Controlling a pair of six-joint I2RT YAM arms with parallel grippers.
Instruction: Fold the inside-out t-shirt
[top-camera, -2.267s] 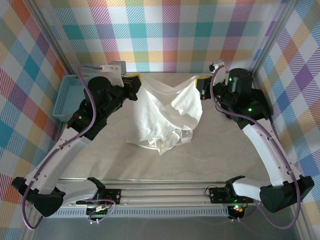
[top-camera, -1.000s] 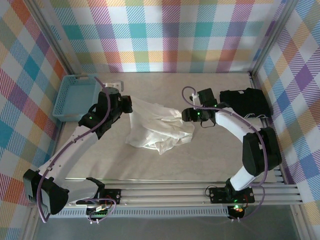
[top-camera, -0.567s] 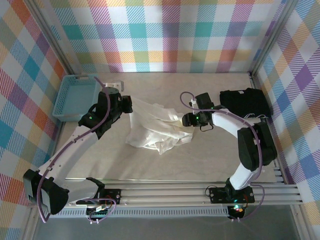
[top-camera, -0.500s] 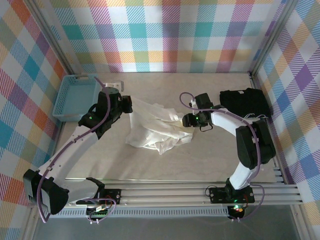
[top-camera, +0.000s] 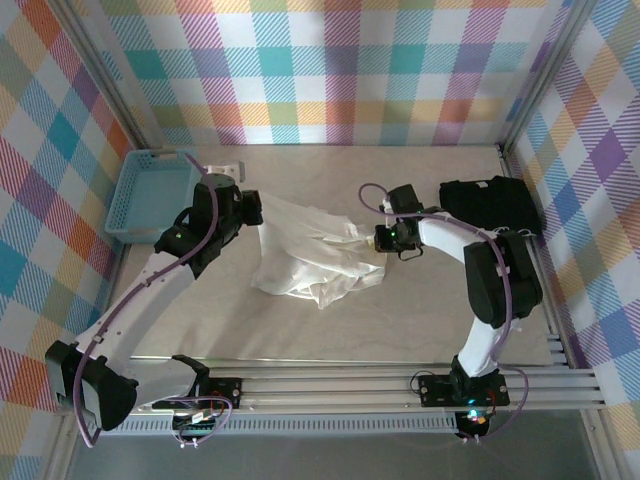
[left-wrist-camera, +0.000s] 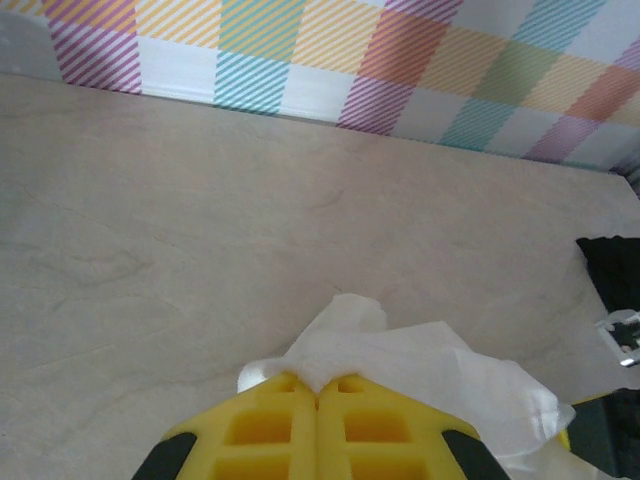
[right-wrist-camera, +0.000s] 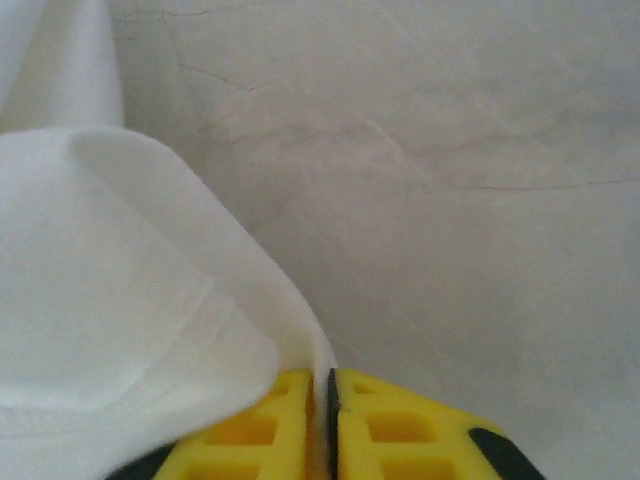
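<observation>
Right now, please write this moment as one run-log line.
left gripper: shut on wrinkled white fabric t-shirt | right gripper: shut on its edge | t-shirt: bunched, not folded

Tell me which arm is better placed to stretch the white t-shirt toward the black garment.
Probably right: the right fingers are shut on the t-shirt edge facing the black garment. The left fingers pinch the far corner, near the blue basket.
</observation>
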